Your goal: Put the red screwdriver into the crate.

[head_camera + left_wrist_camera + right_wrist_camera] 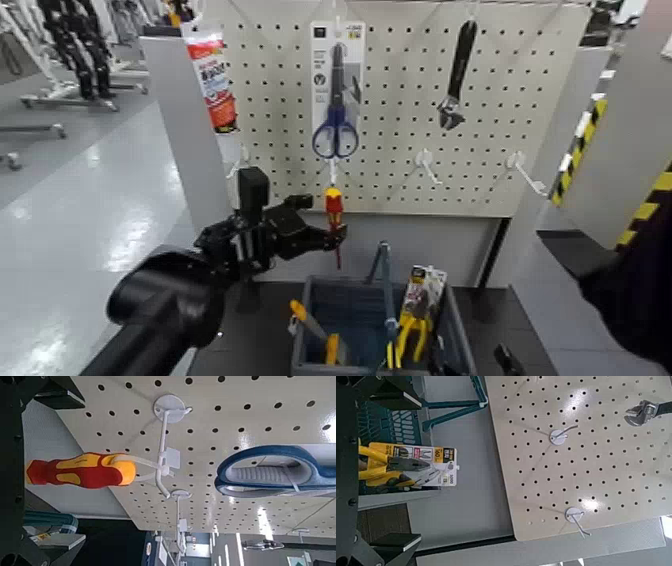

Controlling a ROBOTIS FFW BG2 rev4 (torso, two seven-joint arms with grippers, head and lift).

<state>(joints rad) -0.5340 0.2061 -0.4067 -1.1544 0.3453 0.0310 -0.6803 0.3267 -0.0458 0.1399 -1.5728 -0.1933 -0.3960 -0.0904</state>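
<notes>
The red screwdriver [333,208] hangs on a white hook at the pegboard's lower middle, under the blue scissors [335,110]. In the left wrist view its red and yellow handle [79,471] hangs on the hook. My left gripper [335,236] reaches up to it and is open, one finger on each side of the handle's end [55,465], with no contact visible. The dark blue-grey crate [452,318] stands below with its loop handle [385,280] upright. My right gripper [393,467] is open and empty, low at the right near the crate.
The crate holds an orange-yellow-handled tool [310,325] and yellow pliers on a card [420,305], which also show in the right wrist view [403,465]. A black wrench [458,75] hangs at upper right. Empty white hooks [428,165] stick out of the pegboard. A red and white package [213,85] hangs on the left post.
</notes>
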